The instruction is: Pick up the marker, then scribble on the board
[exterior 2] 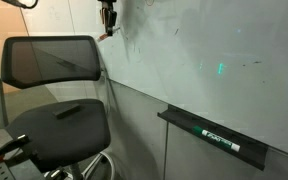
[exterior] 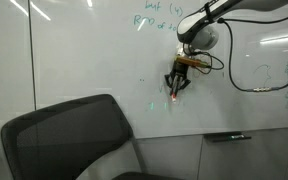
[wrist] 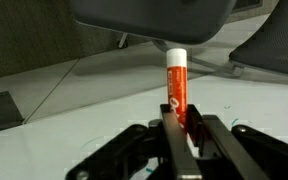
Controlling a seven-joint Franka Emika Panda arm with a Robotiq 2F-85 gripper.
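My gripper [exterior: 176, 84] is shut on the marker [wrist: 176, 82], a short reddish-orange stick with a white end. In the wrist view the marker stands up between the two black fingers [wrist: 182, 135], pointing away from the board [wrist: 64, 115]. In an exterior view the marker's reddish end points away from the white board [exterior: 84, 50], near faint green marks. In an exterior view the gripper [exterior 2: 108, 22] is at the top, against the board [exterior 2: 204, 50]; the marker [exterior 2: 103, 37] is a tiny reddish speck there.
A black mesh office chair [exterior: 69, 140] stands in front of the board, below and to the side of the gripper; it also shows in an exterior view [exterior 2: 54, 70]. A dark tray [exterior 2: 214, 135] with a white and green pen sits under the board. A dark vertical seam [exterior: 32, 50] splits the board.
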